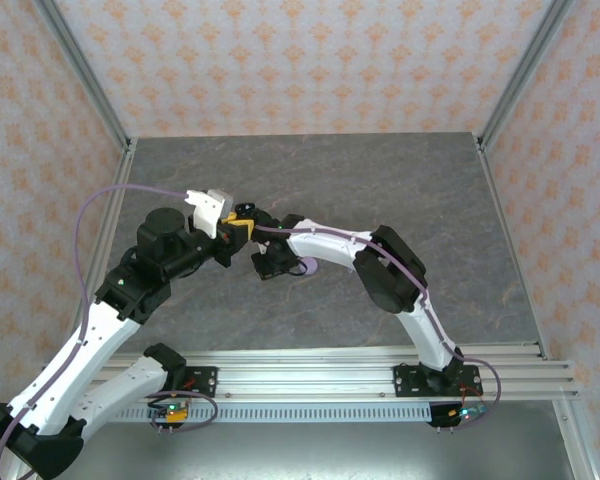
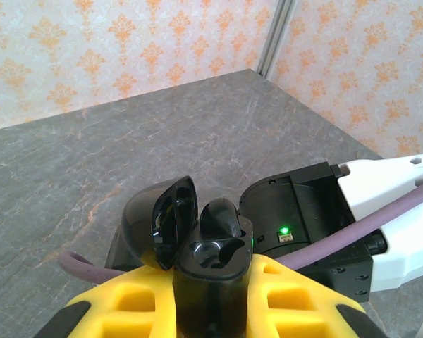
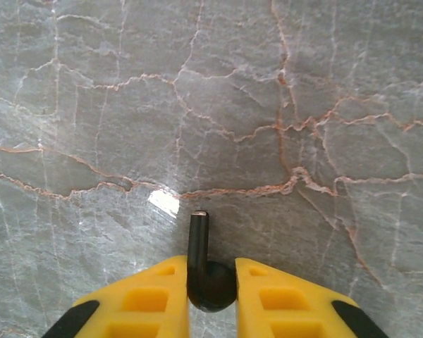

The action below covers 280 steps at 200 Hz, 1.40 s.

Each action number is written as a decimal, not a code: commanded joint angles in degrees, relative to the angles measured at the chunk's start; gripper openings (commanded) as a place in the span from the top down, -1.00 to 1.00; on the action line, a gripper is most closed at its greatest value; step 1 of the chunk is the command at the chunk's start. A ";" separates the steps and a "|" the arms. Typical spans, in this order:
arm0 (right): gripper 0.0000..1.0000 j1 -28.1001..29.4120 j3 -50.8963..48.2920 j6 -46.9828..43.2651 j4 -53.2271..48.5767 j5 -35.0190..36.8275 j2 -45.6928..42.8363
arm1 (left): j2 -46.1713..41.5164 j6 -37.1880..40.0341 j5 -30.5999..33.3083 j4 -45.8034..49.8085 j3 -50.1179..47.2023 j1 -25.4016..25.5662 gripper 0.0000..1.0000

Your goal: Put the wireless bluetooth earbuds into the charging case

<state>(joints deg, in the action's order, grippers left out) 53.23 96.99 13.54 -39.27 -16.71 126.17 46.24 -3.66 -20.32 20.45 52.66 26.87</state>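
Bright, even light — one glare patch on the table (image 3: 166, 203).

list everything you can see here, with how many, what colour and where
charging case: 1, black, lid open, clamped in the left gripper
seated earbud: 1, black, looks to be sitting in the case's far slot; the near slot is empty
held earbud: 1, black, pinched in the right gripper, stem pointing away from the wrist
lavender piece: 1, pale lavender, on the table beside the right gripper; too small to identify
table: 1, grey marble with orange veins
walls: pale with an orange pattern, on three sides
cables: 2, purple, one along each arm
left gripper: 1, yellow fingers, mid-table
right gripper: 1, yellow fingers, just beside the left one
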 commanded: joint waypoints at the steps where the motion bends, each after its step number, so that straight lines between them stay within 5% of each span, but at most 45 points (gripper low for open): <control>1: 0.66 0.05 0.57 0.63 -0.93 5.10 1.51 | -0.80 -0.65 -0.16 1.26 -0.70 -0.02 0.79; 127: 0.69 -12.92 -7.73 0.87 2.86 1.05 -9.07 | -0.06 -1.27 -1.56 0.48 -0.31 -0.01 0.79; 221: 0.69 -29.19 -21.28 -3.38 0.38 4.08 -18.67 | 1.90 -2.92 -3.31 -3.50 -1.86 0.09 0.79; 280: 0.67 -31.80 -22.72 -5.45 -0.86 6.00 -17.56 | 2.72 -4.41 -4.39 -6.79 -3.67 0.17 0.79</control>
<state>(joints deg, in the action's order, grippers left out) 21.74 74.41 9.76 -38.35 -13.39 109.12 48.82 -6.63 -23.35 17.78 49.74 26.89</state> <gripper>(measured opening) 0.160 0.191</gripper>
